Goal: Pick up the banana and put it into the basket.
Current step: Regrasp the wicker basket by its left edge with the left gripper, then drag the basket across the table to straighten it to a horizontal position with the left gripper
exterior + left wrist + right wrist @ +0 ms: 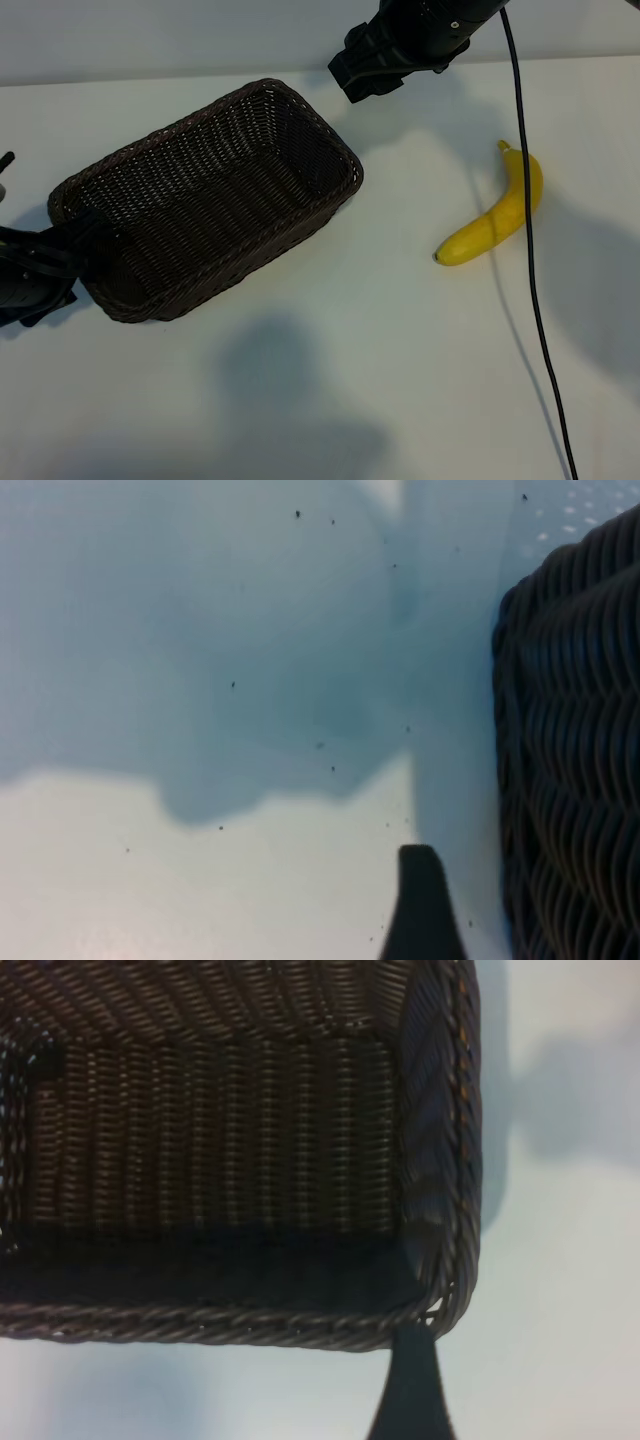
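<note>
The yellow banana (495, 215) lies on the white table at the right, well apart from both arms. The dark brown wicker basket (230, 262) sits left of centre, tilted diagonally, with nothing in it. My right gripper (365, 75) hovers by the basket's far corner, open and holding nothing. In the right wrist view, one of its fingers (410, 1385) stands just outside the basket's rim (200, 1322). My left gripper (45, 272) is at the table's left edge beside the basket's near-left corner, open. One of its fingers (420, 905) is next to the basket wall (580, 730), with the wall between the jaws.
A black cable (545, 360) hangs from the right arm and runs down across the banana toward the front edge. White table (330, 400) stretches in front of the basket and around the banana.
</note>
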`<action>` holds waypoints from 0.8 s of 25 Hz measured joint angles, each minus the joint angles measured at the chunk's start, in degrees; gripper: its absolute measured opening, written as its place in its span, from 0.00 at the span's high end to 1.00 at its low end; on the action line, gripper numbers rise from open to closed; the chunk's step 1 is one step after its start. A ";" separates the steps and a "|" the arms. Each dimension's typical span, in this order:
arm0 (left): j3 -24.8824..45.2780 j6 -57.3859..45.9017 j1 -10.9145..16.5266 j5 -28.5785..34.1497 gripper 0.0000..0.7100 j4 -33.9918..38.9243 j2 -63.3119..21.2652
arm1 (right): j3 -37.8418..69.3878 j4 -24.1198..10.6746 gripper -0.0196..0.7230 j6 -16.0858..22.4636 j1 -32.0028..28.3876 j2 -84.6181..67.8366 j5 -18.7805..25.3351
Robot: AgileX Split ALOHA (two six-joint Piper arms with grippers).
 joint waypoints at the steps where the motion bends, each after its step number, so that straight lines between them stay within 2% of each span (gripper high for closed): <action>1: -0.16 0.00 -0.05 -0.15 0.31 -0.07 0.73 | 0.00 0.06 0.22 0.00 0.00 0.00 0.06; 4: -0.28 0.00 -0.05 -1.16 0.46 -0.08 2.68 | 0.00 0.06 0.22 0.00 0.00 0.00 0.12; 8: -0.28 1.09 -0.05 -1.36 0.75 -0.03 4.53 | 0.00 0.06 0.22 0.00 0.00 0.00 0.16; 14: -1.00 2.75 -0.05 -0.62 0.77 -0.03 4.53 | 0.00 0.06 0.22 0.00 0.00 0.00 0.18; 20: -5.54 5.19 -0.05 3.70 0.77 0.29 4.64 | 0.00 0.00 0.22 0.00 0.00 0.00 0.22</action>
